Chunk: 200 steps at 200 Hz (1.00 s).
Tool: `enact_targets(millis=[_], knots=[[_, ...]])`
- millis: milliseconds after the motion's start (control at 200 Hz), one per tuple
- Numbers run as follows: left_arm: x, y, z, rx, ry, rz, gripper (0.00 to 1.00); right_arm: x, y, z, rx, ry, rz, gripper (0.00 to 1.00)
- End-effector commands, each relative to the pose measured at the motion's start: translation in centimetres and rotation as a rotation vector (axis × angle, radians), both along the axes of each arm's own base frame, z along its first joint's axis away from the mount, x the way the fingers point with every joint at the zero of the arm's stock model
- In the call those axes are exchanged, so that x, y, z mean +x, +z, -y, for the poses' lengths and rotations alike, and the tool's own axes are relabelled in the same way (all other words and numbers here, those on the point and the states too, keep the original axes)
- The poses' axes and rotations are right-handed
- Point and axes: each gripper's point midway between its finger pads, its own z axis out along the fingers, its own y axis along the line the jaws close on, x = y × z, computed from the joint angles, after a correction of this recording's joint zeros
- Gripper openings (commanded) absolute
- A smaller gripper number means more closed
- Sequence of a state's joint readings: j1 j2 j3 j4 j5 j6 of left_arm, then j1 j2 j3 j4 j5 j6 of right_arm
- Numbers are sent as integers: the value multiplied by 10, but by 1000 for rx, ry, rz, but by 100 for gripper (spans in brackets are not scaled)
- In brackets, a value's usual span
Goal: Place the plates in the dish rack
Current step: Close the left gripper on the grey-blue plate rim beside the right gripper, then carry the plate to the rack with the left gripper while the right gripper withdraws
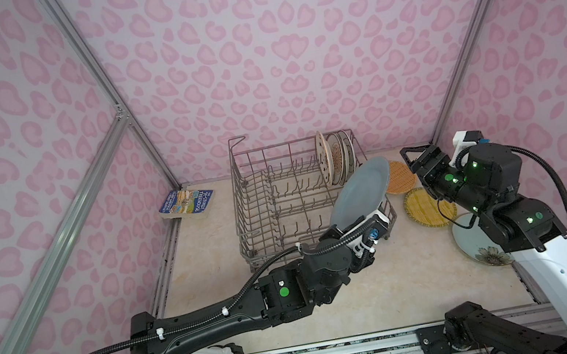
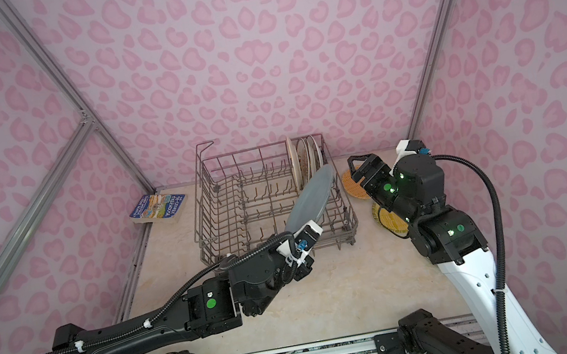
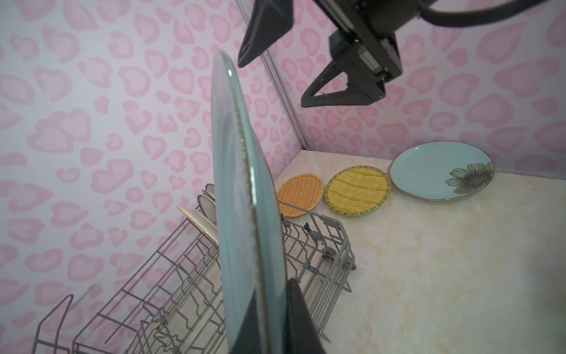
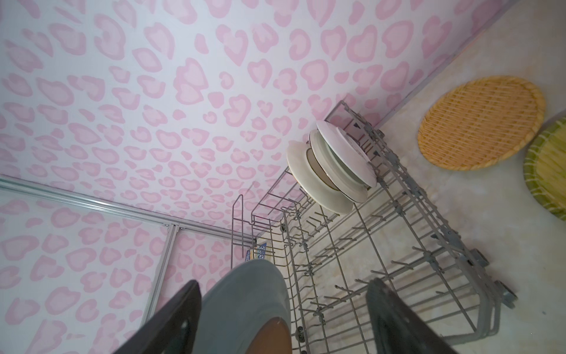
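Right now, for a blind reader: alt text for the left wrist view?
The left tool holds a grey-blue plate on edge over the dish rack. Beyond lie an orange plate, a yellow plate and a pale blue-green plate; the open right tool hangs above.

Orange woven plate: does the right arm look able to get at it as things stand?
Probably yes. The orange woven plate lies flat and uncovered on the table beside the dish rack, and the right gripper hangs open near it, holding nothing.

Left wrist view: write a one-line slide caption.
Left gripper holds the grey-blue plate over the dish rack; orange plate, yellow plate, pale blue-green plate lie outside.
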<state>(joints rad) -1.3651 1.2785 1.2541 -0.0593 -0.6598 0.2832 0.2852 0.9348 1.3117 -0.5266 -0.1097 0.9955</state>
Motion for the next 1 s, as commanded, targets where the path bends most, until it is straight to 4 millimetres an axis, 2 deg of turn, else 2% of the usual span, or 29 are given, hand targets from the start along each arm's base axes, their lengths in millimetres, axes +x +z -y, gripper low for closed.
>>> enact_targets(millis=[0, 70, 195, 330, 380, 390, 415, 725, 860, 995], knots=[[8, 33, -25, -219, 96, -81, 4, -6, 12, -4, -89, 54, 122, 90], [17, 40, -36, -307, 121, -152, 4, -13, -3, -4, -135, 76, 95, 92], [42, 40, -52, -485, 143, -325, 4, -27, -26, -9, -172, 135, 96, 97], [73, 41, -58, -590, 152, -408, 4, -42, -46, -4, -231, 148, 102, 97], [87, 33, -59, -599, 172, -436, 4, -47, -52, -3, -250, 152, 103, 97], [90, 41, -61, -620, 174, -434, 4, -48, -53, -3, -251, 153, 104, 97], [97, 43, -63, -635, 183, -443, 4, -50, -56, -3, -256, 160, 105, 97], [189, 29, -70, -752, 242, -539, 4, -60, -84, -11, -291, 233, 93, 97], [225, 15, -64, -754, 263, -573, 4, -63, -92, -15, -302, 268, 92, 97], [251, 5, -53, -746, 267, -601, 4, -64, -98, -21, -292, 299, 125, 97]])
